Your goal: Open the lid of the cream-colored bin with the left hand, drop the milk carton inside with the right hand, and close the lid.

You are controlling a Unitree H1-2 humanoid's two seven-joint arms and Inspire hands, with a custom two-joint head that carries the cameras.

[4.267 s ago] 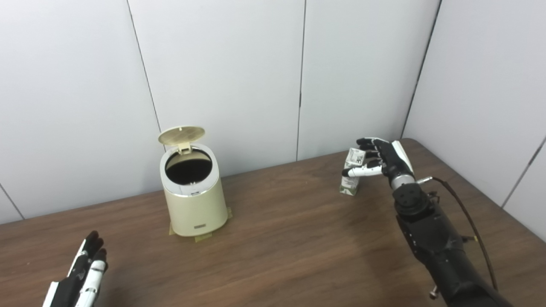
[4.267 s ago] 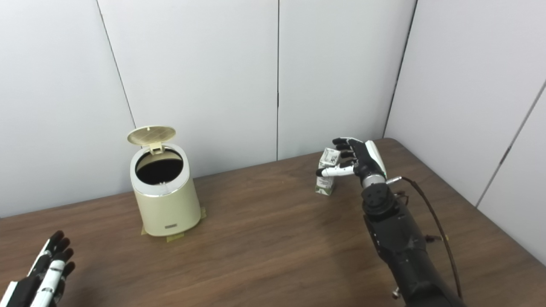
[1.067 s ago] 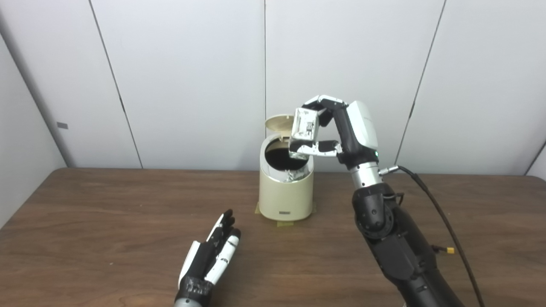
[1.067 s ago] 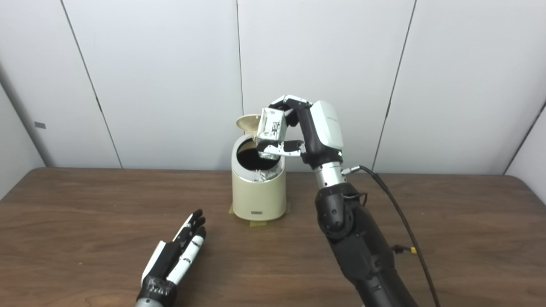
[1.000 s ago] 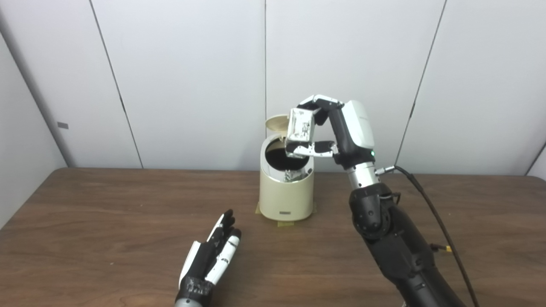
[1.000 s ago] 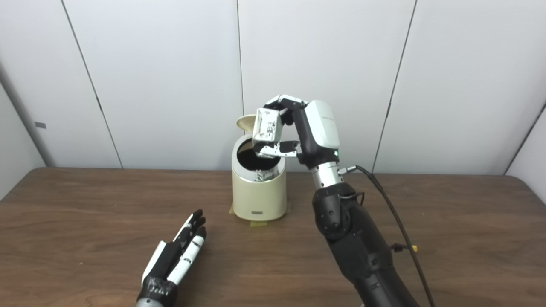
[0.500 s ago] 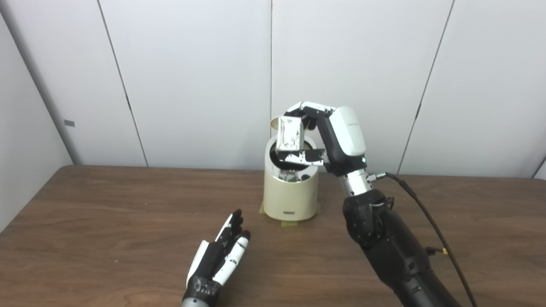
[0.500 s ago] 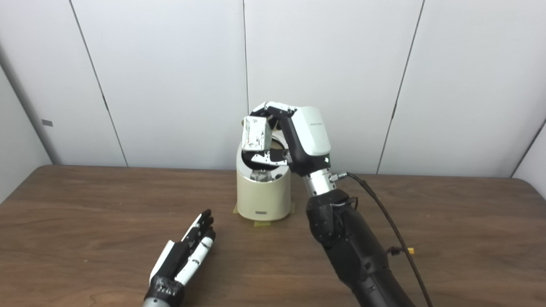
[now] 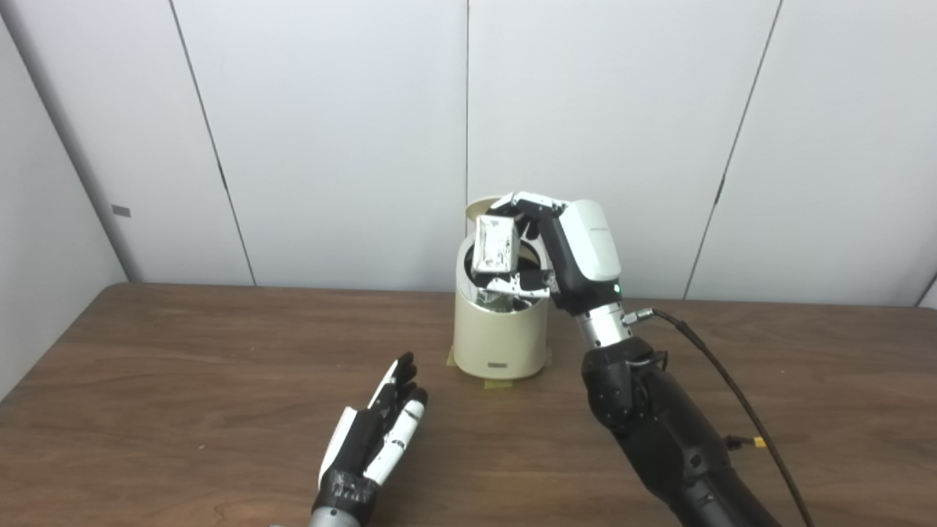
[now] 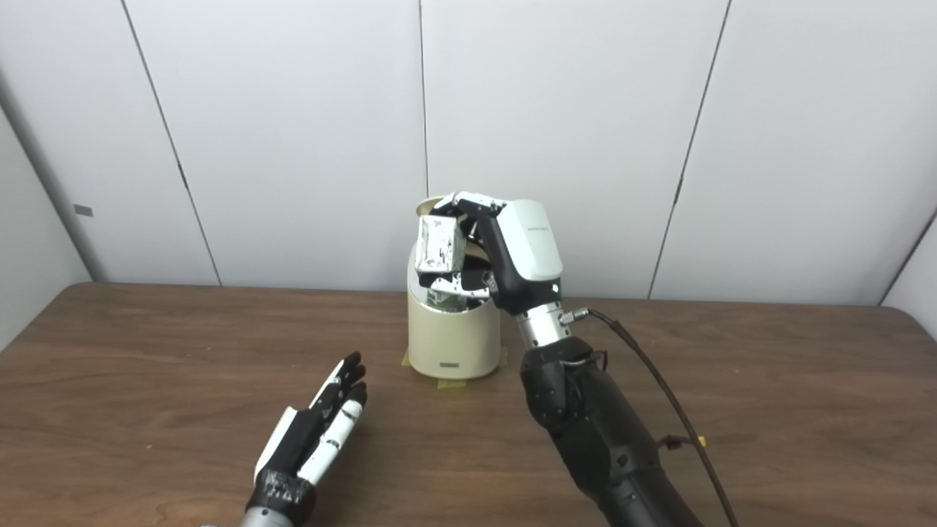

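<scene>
Milk carton (image 9: 495, 246): tipped over, one end facing the camera, pinched in the right hand, centre of the frame, directly over the bin mouth, lower end at about rim level.
Right hand (image 9: 550, 249): clenched around the carton, fingers (image 9: 528, 202) curled over its top and far side, thumb (image 9: 518, 285) pressed below it; white back plate turned toward the camera.
Right arm (image 9: 662, 432): black, rising from the lower right of the frame and leaning left toward the bin; metal wrist segment just right of the bin wall.
Cable (image 9: 721, 377): dark, running from the wrist down to the lower right edge, small yellow tag on it near the desk.
Cream-colored bin (image 9: 499, 331): standing at mid-frame near the back edge of the desk, dark interior partly hidden by carton and thumb; small label low on its front.
Lid (image 9: 477, 208): raised, only a sliver seen behind the carton's top.
Tape (image 9: 496, 383): yellowish patches under the bin base, poking out at front and sides.
Left hand (image 9: 375, 437): lower centre-left of the frame, released and holding nothing, fingers straight and slightly spread, pointing up-right toward the bin, well apart from it.
Desk (image 9: 183, 380): dark wood grain, filling the lower half of the frame.
Wall (image 9: 337, 132): white panels with dark seams, upper half of the frame.
</scene>
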